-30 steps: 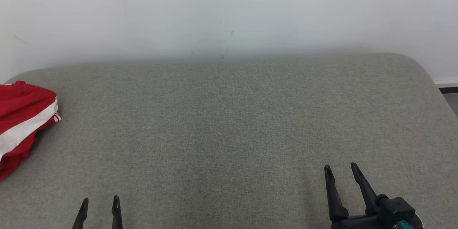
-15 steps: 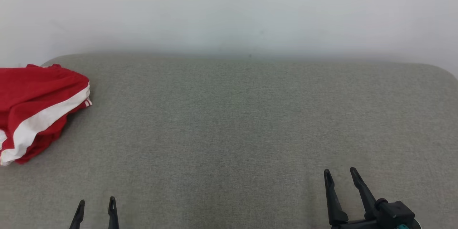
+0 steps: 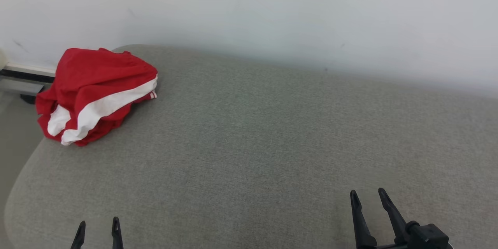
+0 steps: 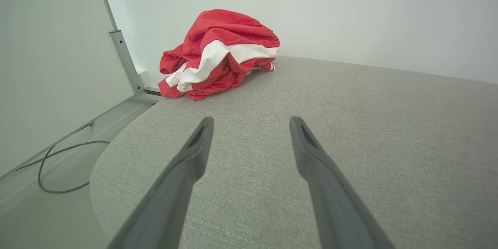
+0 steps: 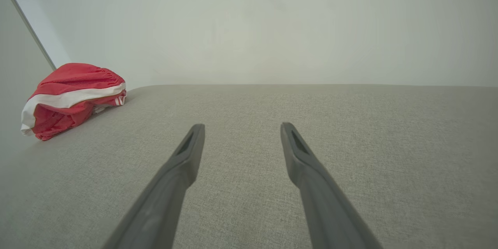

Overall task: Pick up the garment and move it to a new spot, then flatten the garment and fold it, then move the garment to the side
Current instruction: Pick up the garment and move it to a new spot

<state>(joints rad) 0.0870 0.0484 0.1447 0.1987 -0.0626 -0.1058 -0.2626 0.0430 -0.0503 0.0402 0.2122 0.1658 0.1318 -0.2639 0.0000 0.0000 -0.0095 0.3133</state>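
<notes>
A crumpled red garment [image 3: 95,91] with a broad white stripe lies heaped at the far left corner of the grey padded surface [image 3: 264,140]. It also appears in the left wrist view as the garment [image 4: 220,52], ahead of the fingers, and far left in the right wrist view as the garment [image 5: 72,97]. My left gripper [image 3: 98,227] pokes up at the lower left, open and empty, well short of the cloth. My right gripper [image 3: 367,197] stands open at the lower right, far from it, with nothing between its fingers.
A pale wall [image 3: 272,11] backs the surface. The rounded left edge drops to the floor [image 4: 46,202], where a dark cable [image 4: 58,163] loops beside a wall panel and metal post [image 4: 124,62].
The head camera has turned left, so the garment now sits further right and fully in view. Both grippers stay open and low in the picture.
</notes>
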